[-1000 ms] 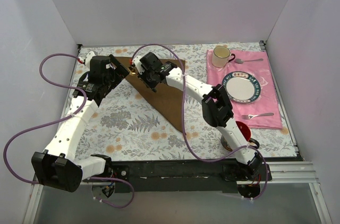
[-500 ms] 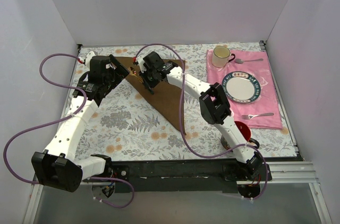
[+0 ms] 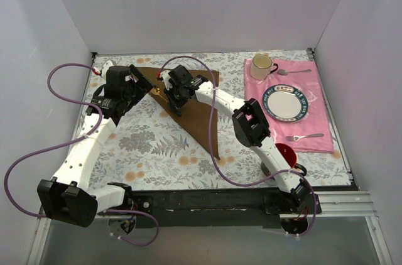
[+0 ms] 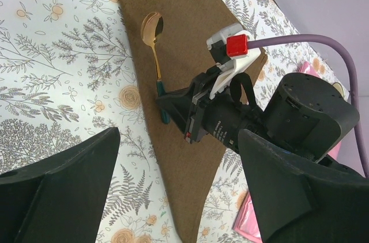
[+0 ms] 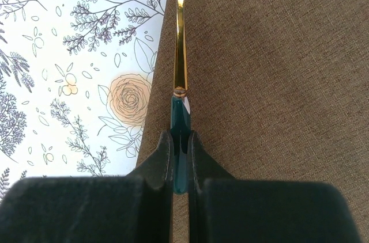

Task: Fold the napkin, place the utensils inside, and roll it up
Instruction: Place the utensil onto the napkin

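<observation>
spoon (image 5: 180,70) lies along the folded napkin's (image 5: 277,82) left edge, gold bowl pointing away from the right gripper (image 5: 180,139), whose jaws pinch its dark handle. left gripper (image 4: 179,139) jaws gape, holding nothing. we note floral surface (image 3: 144,146), pink placemat (image 3: 316,143) far right, pale walls (image 3: 188,7).

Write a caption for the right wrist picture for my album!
Right pincer grips the gold spoon by its dark teal handle, along the edge of the brown napkin.

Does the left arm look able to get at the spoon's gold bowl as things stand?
Probably yes. The left gripper hangs open close by, the spoon has its bowl lying bare near the edge of the napkin, and the right gripper clamps only the dark handle, away from the bowl.
</observation>
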Robot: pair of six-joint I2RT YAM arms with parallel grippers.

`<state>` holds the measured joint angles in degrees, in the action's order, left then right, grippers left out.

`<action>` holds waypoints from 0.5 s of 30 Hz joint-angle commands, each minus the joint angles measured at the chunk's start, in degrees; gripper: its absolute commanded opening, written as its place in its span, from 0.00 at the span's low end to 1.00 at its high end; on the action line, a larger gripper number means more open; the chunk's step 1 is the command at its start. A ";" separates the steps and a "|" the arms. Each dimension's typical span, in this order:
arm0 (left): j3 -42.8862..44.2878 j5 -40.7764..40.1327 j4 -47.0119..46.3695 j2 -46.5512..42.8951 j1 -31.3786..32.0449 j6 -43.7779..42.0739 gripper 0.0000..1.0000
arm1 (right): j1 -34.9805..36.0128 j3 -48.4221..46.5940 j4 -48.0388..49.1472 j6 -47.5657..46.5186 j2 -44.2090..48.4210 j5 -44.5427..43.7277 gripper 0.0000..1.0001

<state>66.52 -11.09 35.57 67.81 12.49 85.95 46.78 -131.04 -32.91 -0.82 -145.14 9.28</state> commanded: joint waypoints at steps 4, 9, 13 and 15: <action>1.59 0.54 0.02 -0.84 -0.27 -0.08 0.83 | -0.03 -1.67 1.70 2.40 -1.37 -0.66 0.05; 1.68 0.72 0.02 -0.66 -0.27 -0.08 0.83 | -0.12 -0.88 2.76 3.19 -1.81 -1.46 0.10; 1.86 0.90 0.37 -0.66 -0.27 -0.17 0.83 | -0.20 -0.88 3.46 3.19 -2.34 -1.02 0.14; 1.86 0.81 0.46 -0.75 -0.27 -0.08 0.83 | -0.20 -0.88 3.64 3.28 -2.69 -0.93 0.14</action>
<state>66.52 -10.46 35.59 67.83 12.47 85.93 46.78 -131.04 -31.86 1.98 -145.77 8.54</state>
